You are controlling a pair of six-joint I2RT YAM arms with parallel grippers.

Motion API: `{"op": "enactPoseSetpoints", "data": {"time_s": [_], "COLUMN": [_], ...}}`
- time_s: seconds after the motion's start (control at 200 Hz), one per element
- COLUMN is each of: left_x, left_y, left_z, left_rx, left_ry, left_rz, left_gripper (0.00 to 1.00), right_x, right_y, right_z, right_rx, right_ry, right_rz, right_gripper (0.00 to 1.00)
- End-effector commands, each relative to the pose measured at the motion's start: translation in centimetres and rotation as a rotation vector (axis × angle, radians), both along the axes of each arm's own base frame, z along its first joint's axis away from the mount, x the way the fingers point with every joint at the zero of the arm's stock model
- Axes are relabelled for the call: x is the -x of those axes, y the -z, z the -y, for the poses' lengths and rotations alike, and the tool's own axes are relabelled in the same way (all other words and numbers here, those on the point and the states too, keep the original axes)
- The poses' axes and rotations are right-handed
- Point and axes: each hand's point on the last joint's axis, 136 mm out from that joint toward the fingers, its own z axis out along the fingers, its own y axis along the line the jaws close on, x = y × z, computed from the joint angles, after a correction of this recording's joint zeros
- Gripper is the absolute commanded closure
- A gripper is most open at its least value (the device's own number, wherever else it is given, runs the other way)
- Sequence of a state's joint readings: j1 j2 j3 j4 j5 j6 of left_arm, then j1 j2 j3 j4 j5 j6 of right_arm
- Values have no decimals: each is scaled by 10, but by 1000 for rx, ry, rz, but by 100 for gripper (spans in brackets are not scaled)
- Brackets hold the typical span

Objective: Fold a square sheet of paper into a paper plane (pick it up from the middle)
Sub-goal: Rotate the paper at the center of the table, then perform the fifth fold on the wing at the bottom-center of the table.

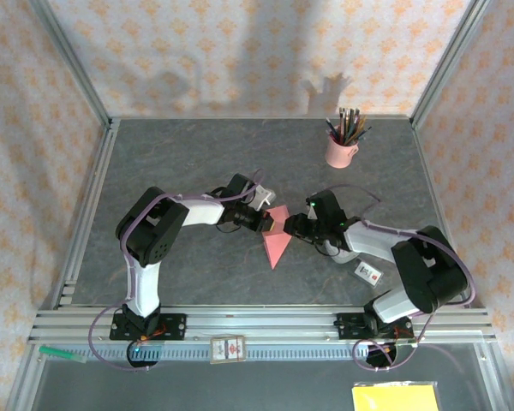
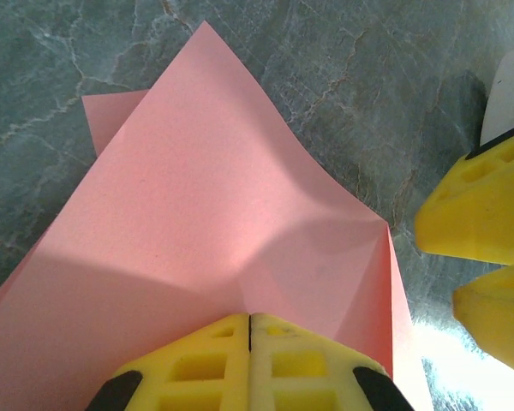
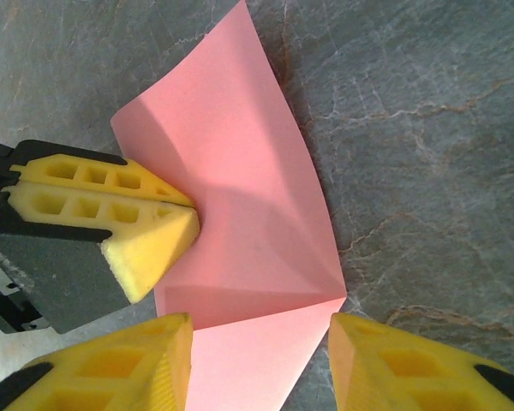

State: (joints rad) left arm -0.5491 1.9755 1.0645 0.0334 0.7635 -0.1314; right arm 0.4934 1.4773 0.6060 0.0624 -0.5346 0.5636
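Yellow foam-padded left gripper pinches one edge of the thin salmon-pink square sheet of paper mid-way across the grey marbled tabletop. The right gripper stands spread astride it. Several folds show, so most creases are probably made.

Counter centre crowded: left gripper and right gripper nearly tip to tip over the square sheet of paper, no lane between them. Mug of pencils stands near far right corner, small white card by right arm. Far left and near-centre stretches open for passage
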Motion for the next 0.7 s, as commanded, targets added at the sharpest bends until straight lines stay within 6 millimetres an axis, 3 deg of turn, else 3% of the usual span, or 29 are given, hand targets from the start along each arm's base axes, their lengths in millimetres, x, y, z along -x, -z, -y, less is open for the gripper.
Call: {"op": "enactPoseSetpoints", "data": {"time_s": [0.0, 0.405, 0.696], "left_x": [22, 22, 23], "left_y": [33, 33, 33], "left_z": [-14, -14, -14], "left_rx": [-83, -83, -84], "left_ry": [14, 11, 9], "left_rz": [-105, -105, -107], "left_gripper": [96, 95, 95], "right_x": [-1, -1, -3], "right_y": [7, 15, 3], "right_z": [4, 0, -4], "right_rx": [-1, -28, -122], "right_ry": [16, 18, 47], "right_rz": [-9, -39, -39], "right_gripper": [54, 54, 55]}}
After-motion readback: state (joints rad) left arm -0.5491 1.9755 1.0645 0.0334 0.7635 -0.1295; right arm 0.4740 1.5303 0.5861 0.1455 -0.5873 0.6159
